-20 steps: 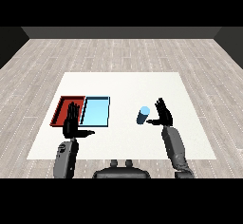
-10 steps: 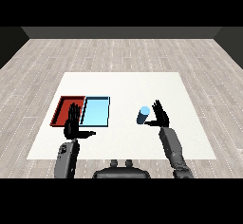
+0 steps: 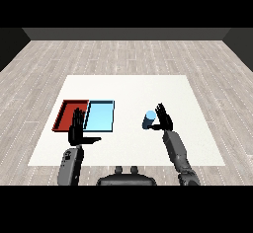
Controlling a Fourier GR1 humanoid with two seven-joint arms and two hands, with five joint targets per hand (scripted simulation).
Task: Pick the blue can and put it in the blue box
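The blue can (image 3: 148, 120) stands upright on the white table (image 3: 128, 89), right of centre. My right hand (image 3: 163, 118) is just to its right, fingers straight and thumb reaching toward the can's base, not curled round it. The light blue tray (image 3: 100, 116) lies left of centre, with the red tray (image 3: 70, 115) touching its left side. My left hand (image 3: 77, 130) is held up with straight fingers over the near edge of the two trays, holding nothing.
Grey wood floor surrounds the table on all sides. Bare white tabletop stretches between the blue tray and the can, and behind both.
My right hand has shifted left, closing in on the can's right side. The left hand has drifted slightly right, and the can has stayed where it was.
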